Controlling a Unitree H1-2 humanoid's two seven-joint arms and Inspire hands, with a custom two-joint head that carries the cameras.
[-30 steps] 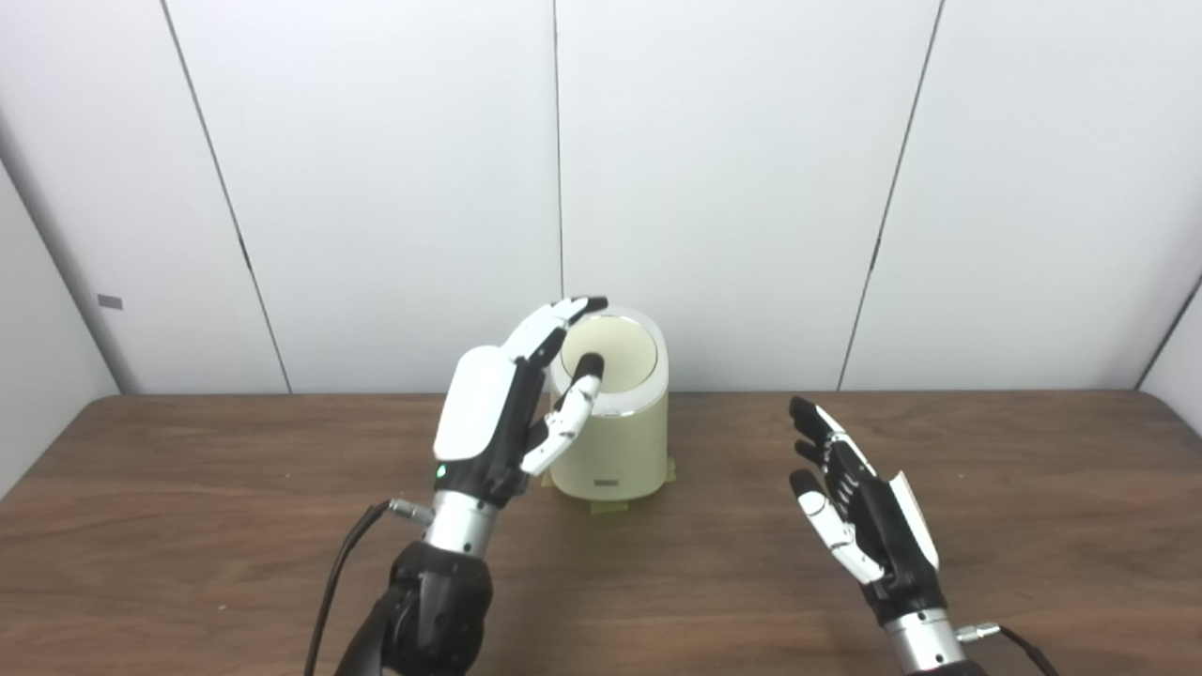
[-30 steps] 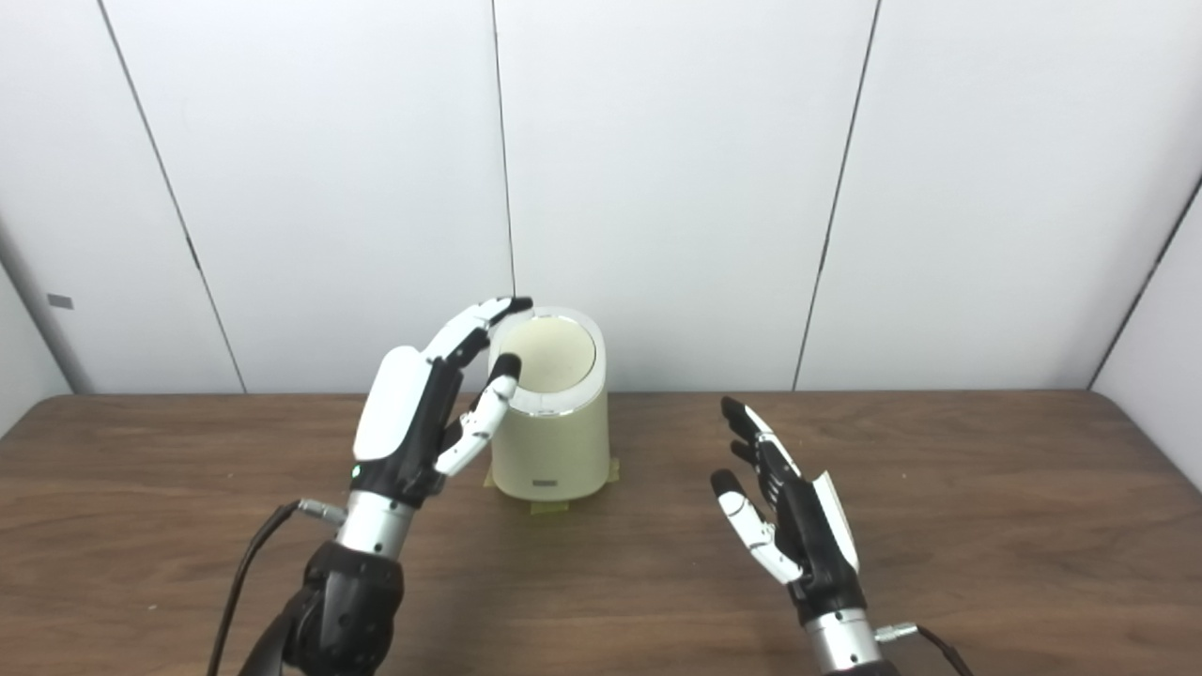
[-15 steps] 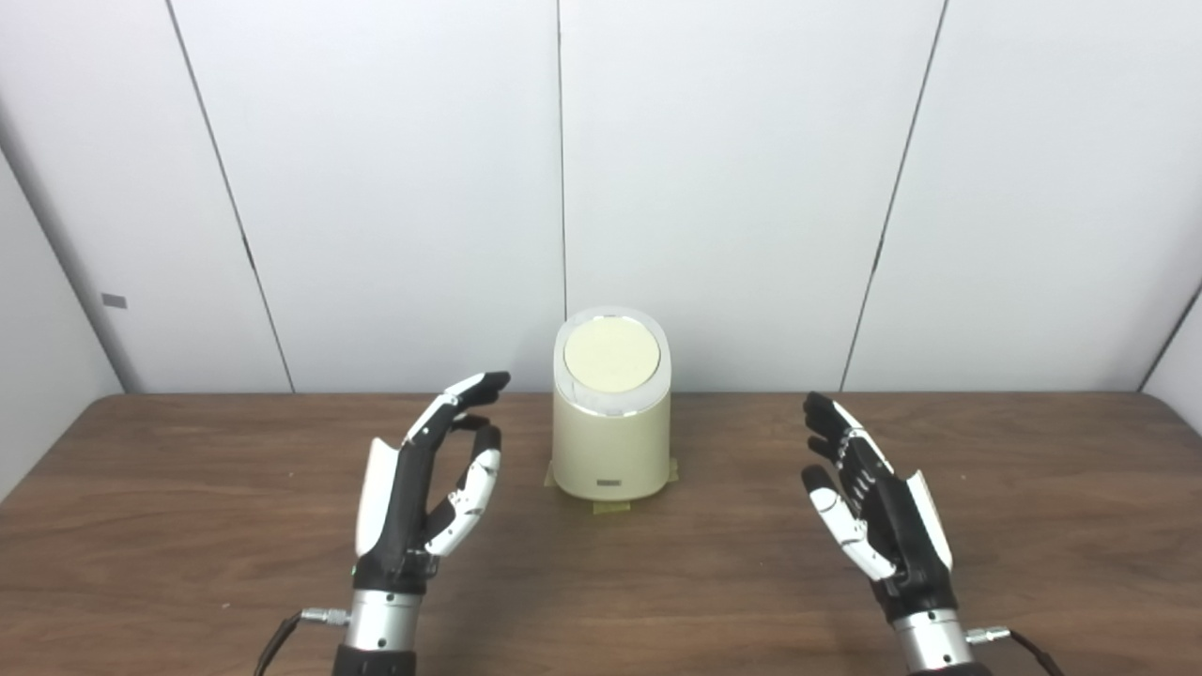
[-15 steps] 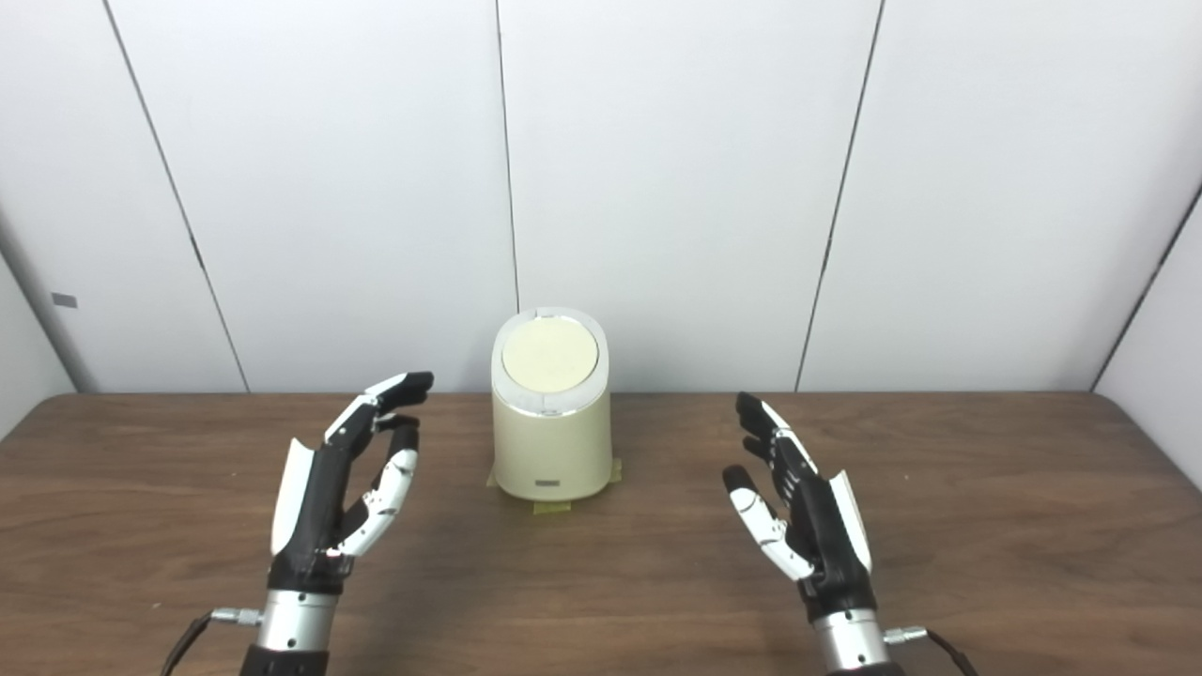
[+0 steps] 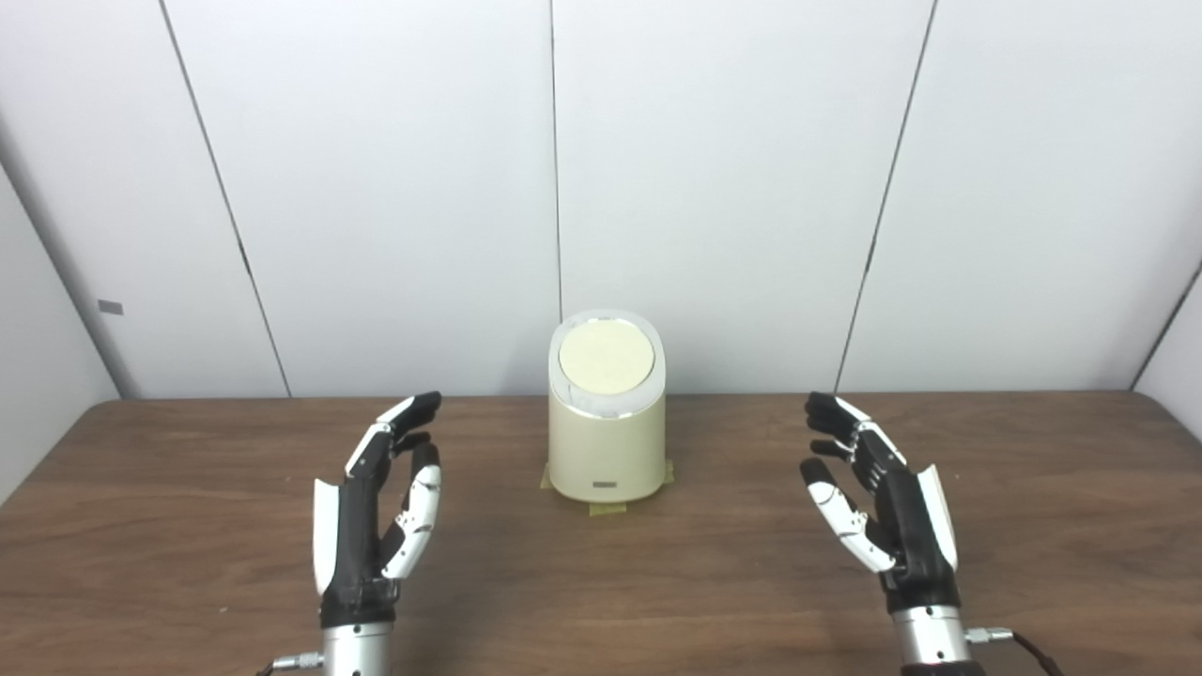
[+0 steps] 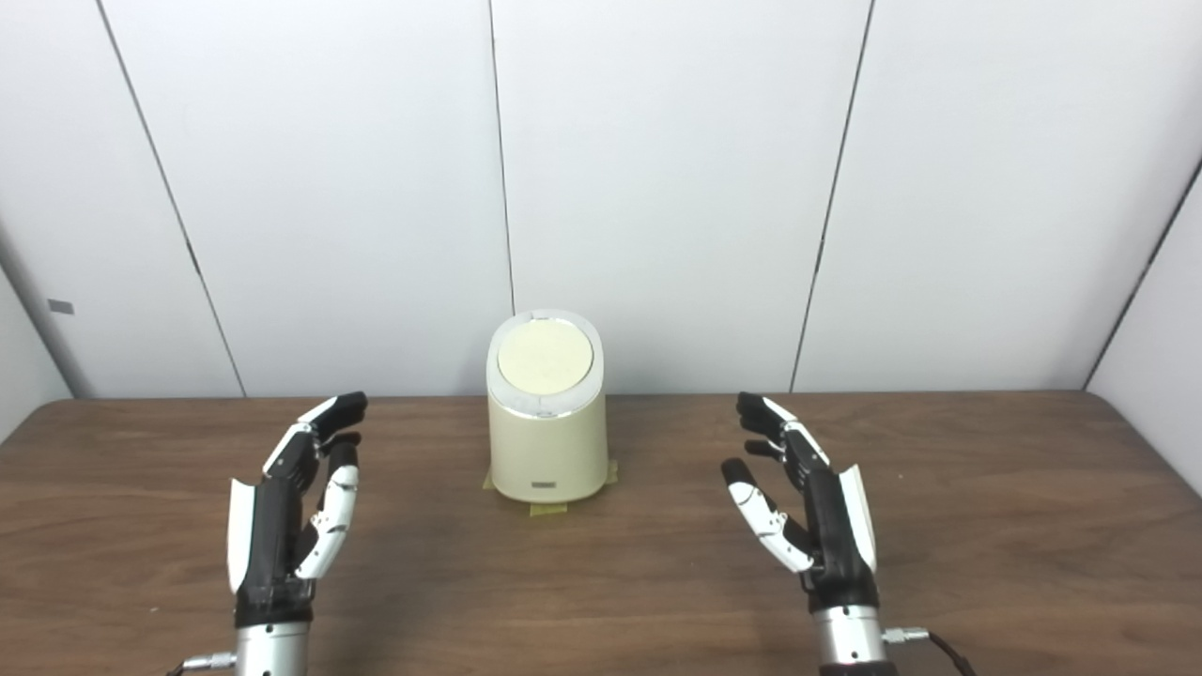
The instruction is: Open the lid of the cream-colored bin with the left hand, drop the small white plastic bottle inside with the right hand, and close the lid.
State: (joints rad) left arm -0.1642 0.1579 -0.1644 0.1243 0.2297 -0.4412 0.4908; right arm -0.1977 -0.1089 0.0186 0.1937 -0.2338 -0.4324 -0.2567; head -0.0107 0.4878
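Right now, from where I stand:

Bin: the cream-colored bin stands upright at the middle of the brown wooden table, towards the far edge, close to the white panelled wall.
Lid: the round lid lies flat and shut on top of the bin, inside a pale rim, tipped a little toward the robot.
Tape: small yellowish tabs of tape peek out from under the bin's base at the front and sides.
Left hand: the left hand hangs over the table, well to the left of the bin and apart from it, palm turned inward, fingers partly curled; it holds nothing.
Right hand: the right hand hovers well to the right of the bin, mirroring the other, palm inward, fingers apart and slightly curled; empty too.
Bottle: I cannot see the small white plastic bottle anywhere on the table or in either hand.
Cables: a thin cable leaves the right wrist near the bottom edge.
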